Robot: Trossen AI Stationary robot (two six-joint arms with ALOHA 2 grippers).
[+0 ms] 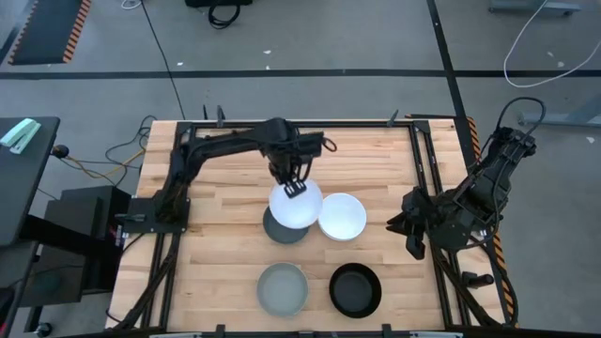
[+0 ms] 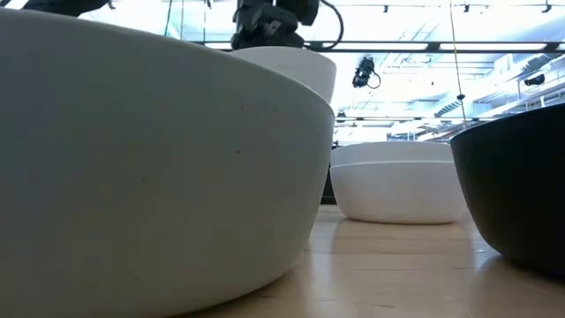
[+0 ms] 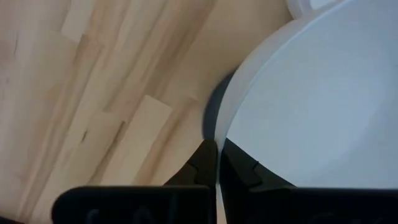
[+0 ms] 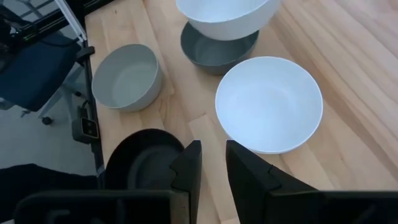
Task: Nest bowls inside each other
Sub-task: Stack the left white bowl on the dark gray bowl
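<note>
White bowl (image 1: 296,206) is up off the table, hanging right above the dark grey bowl (image 1: 278,228), its far rim pinched by the left gripper (image 1: 297,189). Second white bowl (image 1: 342,217) just right; light grey bowl (image 1: 283,288) and black bowl (image 1: 356,290) nearer. Right gripper (image 4: 212,165), fingers slightly parted, waits at the right edge.

The high view looks straight down on my whole pale wooden slatted table (image 1: 225,253) and both my arms from well above. The low view sits at table height, facing level across the wood toward the bright room, so close to the round light grey shallow bowl (image 2: 150,168) that it fills the picture's left. My left wrist view looks down, very near the round white bowl (image 3: 311,106) it shares with the high view. My right wrist view looks across the table from farther off, sharing the bowls with the high view.
</note>
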